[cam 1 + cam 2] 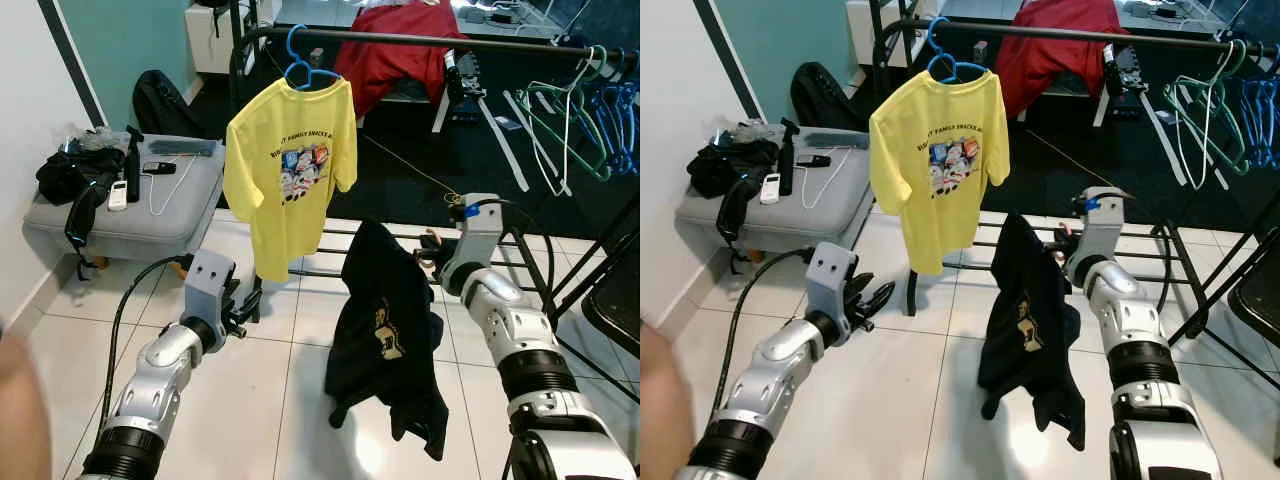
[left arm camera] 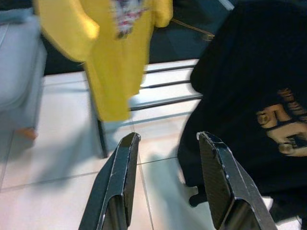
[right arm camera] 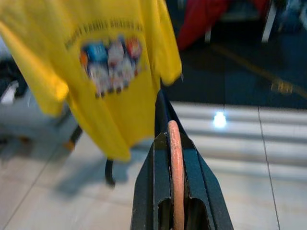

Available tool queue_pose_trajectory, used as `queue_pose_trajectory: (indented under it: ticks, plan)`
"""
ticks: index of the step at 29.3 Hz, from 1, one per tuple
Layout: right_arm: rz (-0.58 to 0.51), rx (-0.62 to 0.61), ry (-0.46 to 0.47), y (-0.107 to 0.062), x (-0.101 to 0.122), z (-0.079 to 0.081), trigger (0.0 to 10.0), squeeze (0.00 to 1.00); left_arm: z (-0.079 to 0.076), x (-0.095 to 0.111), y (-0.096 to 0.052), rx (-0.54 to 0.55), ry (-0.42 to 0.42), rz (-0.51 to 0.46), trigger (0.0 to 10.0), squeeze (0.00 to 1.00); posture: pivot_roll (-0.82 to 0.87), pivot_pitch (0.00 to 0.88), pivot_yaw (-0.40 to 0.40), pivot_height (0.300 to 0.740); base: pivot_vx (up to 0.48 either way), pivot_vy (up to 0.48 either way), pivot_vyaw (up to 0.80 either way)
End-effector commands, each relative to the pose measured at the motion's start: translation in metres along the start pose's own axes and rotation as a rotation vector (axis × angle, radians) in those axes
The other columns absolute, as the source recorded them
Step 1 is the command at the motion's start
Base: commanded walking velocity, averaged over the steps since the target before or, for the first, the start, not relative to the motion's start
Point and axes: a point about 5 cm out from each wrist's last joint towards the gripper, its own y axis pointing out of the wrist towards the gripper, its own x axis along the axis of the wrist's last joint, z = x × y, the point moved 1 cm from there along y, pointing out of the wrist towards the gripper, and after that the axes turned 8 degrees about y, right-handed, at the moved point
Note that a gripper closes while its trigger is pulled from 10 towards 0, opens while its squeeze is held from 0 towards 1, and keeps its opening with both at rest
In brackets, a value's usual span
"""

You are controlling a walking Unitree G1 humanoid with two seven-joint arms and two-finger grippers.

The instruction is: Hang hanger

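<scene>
Figure. The right gripper (image 1: 1065, 243), arm raised at mid height before the black metal clothes rail (image 1: 450, 41), has its two black fingers pressed together on the thin orange hook of a hanger (image 3: 175, 163), seen edge-on between the fingers in the right wrist view. From that hanger a black T-shirt with a gold print (image 1: 388, 335) hangs low in front of the robot, its hem bunched just above the white tiled floor (image 1: 270, 400). The left gripper (image 2: 165, 143) is held forward at a lower level beside the shirt, its fingers parted and nothing between them.

The rail already carries a yellow printed T-shirt (image 1: 292, 170) on a blue plastic hanger (image 1: 303, 65) towards its left end, and a cluster of bare green and blue hangers (image 1: 590, 120) at its right end; the stretch between them looks free.

Judged step: lifting the loaded hanger to the rail. To do it well, the hook should probably rise above the bar with its open side facing the bar, come down over the free stretch, and be let go only once the bar takes the weight. The free left gripper could steady the swaying cloth.

Orientation: the shirt's long axis runs roughly vertical, collar up at the gripper, hem down; the hook's plane lies along the fingers. Which way the hook opens cannot be told.
</scene>
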Motion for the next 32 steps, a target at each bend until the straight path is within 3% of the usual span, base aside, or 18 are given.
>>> queue_pose_trajectory:
  ticks: [1, 2, 3, 6, 11, 17, 19, 23, 32]
  plan:
    - [-0.166, 0.002, -0.032, -0.006, 0.023, 0.002, 9.1, 0.0, 0.005, -0.001, -0.002, 0.064, -0.07, 0.019, 10.0, 0.0, -0.07, 0.116, -0.003, 0.74, 0.0, 0.0, 0.0]
    - [-0.166, 0.002, -0.032, -0.006, 0.023, 0.002, 9.1, 0.0, 0.005, -0.001, -0.002, 0.064, -0.07, 0.019, 10.0, 0.0, -0.07, 0.116, -0.003, 0.74, 0.0, 0.0, 0.0]
    - [-0.232, -0.001, -0.058, -0.011, 0.032, 0.003, 10.0, 0.0, 0.009, 0.004, -0.004, 0.085, -0.117, -0.01, 10.0, 0.0, -0.07, 0.111, -0.004, 0.74, 0.0, 0.0, 0.0]
    - [-0.251, -0.016, -0.08, -0.015, 0.035, 0.002, 10.0, 0.0, 0.011, 0.008, -0.005, 0.1, -0.13, -0.023, 10.0, 0.0, -0.07, 0.109, -0.008, 0.74, 0.0, 0.0, 0.0]
    - [-0.233, -0.112, -0.107, -0.024, 0.028, -0.005, 10.0, 0.0, 0.003, 0.014, -0.007, 0.063, -0.116, -0.04, 10.0, 0.0, -0.07, 0.101, -0.001, 0.74, 0.0, 0.0, 0.0]
    - [-0.246, -0.106, -0.134, -0.024, 0.031, 0.001, 10.0, 0.0, -0.007, 0.021, -0.007, 0.025, -0.049, -0.051, 10.0, 0.0, -0.08, 0.093, 0.002, 0.74, 0.0, 0.0, 0.0]
    - [-0.27, -0.096, -0.1, -0.025, 0.032, 0.003, 10.0, 0.0, -0.014, 0.023, -0.007, -0.033, -0.037, -0.064, 10.0, 0.0, -0.08, 0.092, 0.0, 0.74, 0.0, 0.0, 0.0]
    - [-0.264, -0.111, -0.116, -0.026, 0.032, 0.003, 10.0, 0.0, -0.014, 0.022, -0.007, -0.026, -0.076, -0.061, 10.0, 0.0, -0.08, 0.098, -0.003, 0.74, 0.0, 0.0, 0.0]
    - [-0.232, -0.065, -0.105, -0.026, 0.018, 0.015, 10.0, 0.0, -0.008, 0.011, -0.005, 0.035, -0.054, 0.015, 10.0, 0.0, -0.08, 0.112, -0.007, 0.74, 0.0, 0.0, 0.0]
